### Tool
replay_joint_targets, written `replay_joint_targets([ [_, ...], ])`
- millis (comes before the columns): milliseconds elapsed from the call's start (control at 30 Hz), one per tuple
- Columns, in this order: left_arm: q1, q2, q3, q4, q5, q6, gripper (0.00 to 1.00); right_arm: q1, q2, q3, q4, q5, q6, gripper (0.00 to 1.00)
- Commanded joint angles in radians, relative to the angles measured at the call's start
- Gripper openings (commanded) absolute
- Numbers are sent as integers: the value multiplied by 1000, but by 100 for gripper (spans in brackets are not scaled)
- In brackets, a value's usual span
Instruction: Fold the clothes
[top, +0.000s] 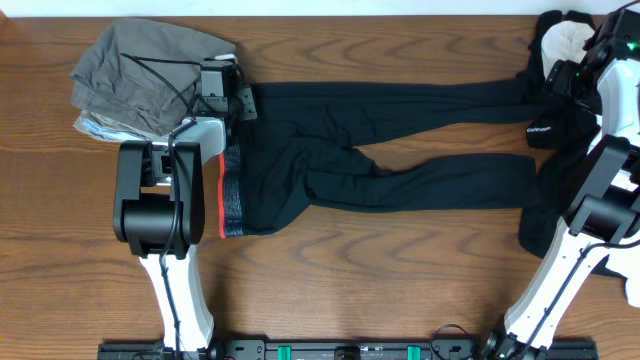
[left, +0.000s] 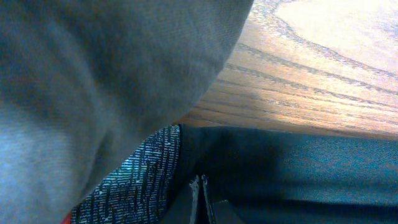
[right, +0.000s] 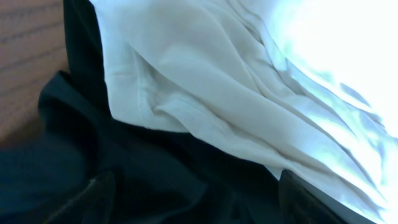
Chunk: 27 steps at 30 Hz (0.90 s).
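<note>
The black leggings (top: 400, 135) lie flat across the table, legs to the right, and their grey waistband (top: 232, 195) with a red-orange edge lies at the left. My left gripper (top: 225, 78) is at the top corner of the waist, next to the grey garments. It is shut, fingertips (left: 200, 185) together over black cloth beside the waistband (left: 140, 174). My right gripper (top: 562, 75) hovers at the far right over a black-and-white top (top: 565, 40). It is open, its dark fingers (right: 99, 196) wide apart over black folds, with the white cloth (right: 205, 81) just beyond.
A pile of grey and olive garments (top: 150, 70) sits at the back left and fills the left of the left wrist view as grey cloth (left: 93, 81). More black garments (top: 548, 130), one with a small white logo, are heaped by the right arm.
</note>
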<state>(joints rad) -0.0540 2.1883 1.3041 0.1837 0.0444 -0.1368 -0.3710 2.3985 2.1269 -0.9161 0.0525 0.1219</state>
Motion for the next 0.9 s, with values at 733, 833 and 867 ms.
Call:
replay_joint_targets([
  [733,41,-178,-2,-220,-11,65,6,135,14,196,-245,-341,-94,78],
  [833,42,-178,-2,-254,1,66,6,157,14,196,-256,-341,-93,78],
  [867,41,-178,-2,-259,5,71,6,163,14,196,-257,-341,-93,78],
])
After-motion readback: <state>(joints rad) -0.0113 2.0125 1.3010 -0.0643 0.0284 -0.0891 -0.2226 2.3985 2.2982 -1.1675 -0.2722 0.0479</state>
